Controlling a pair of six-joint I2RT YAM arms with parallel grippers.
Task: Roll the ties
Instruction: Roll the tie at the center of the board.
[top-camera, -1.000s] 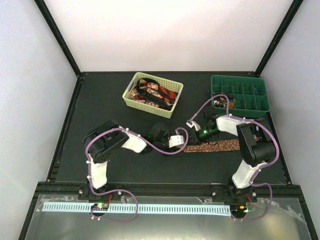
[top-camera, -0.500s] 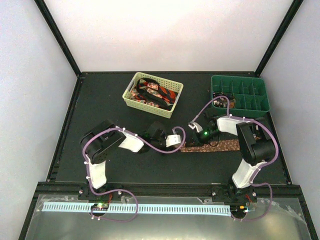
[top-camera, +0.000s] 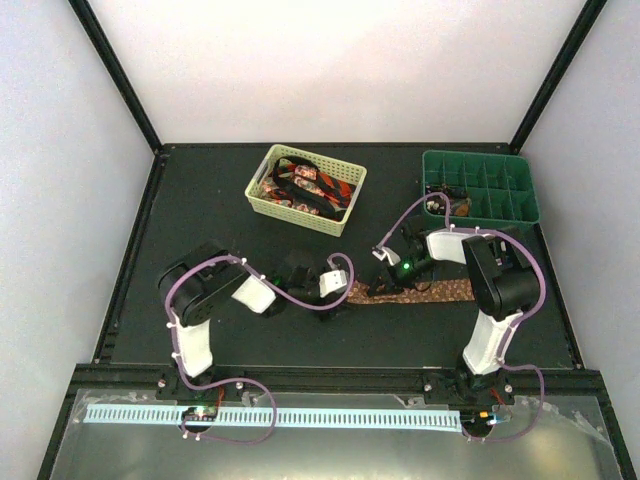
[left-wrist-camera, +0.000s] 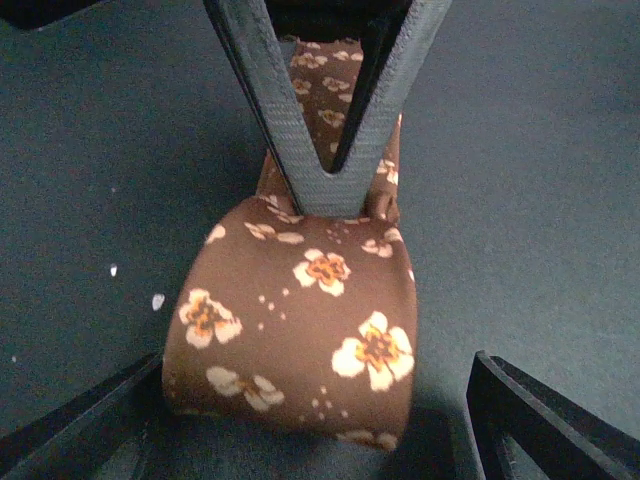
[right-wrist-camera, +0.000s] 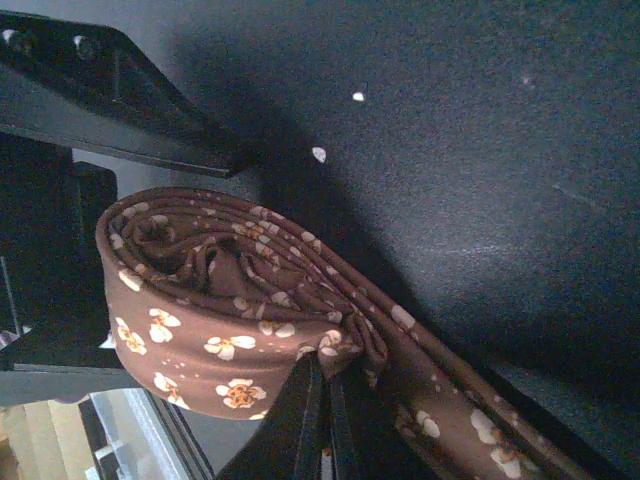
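A brown tie (top-camera: 440, 291) with pale flowers lies flat across the mat, its left end wound into a roll (left-wrist-camera: 300, 330). My left gripper (left-wrist-camera: 320, 365) is open, with one finger (left-wrist-camera: 70, 440) on each side of the roll and not pressing it. My right gripper (right-wrist-camera: 325, 365) is shut on a fold of the tie at the roll's edge (right-wrist-camera: 200, 300), and its fingers (left-wrist-camera: 320, 150) form a V over the roll in the left wrist view. From above, the left gripper (top-camera: 345, 292) and the right gripper (top-camera: 378, 290) meet at the roll. Red-and-black ties (top-camera: 310, 185) fill the basket.
A pale yellow lattice basket (top-camera: 262, 195) stands at the back centre. A green divided tray (top-camera: 520, 205) sits at the back right, several small items in its left cells. Black frame rails border the dark mat (top-camera: 200, 220).
My left gripper has opened, let go of the roll and drawn back a little to the left. The right gripper stays shut on the tie.
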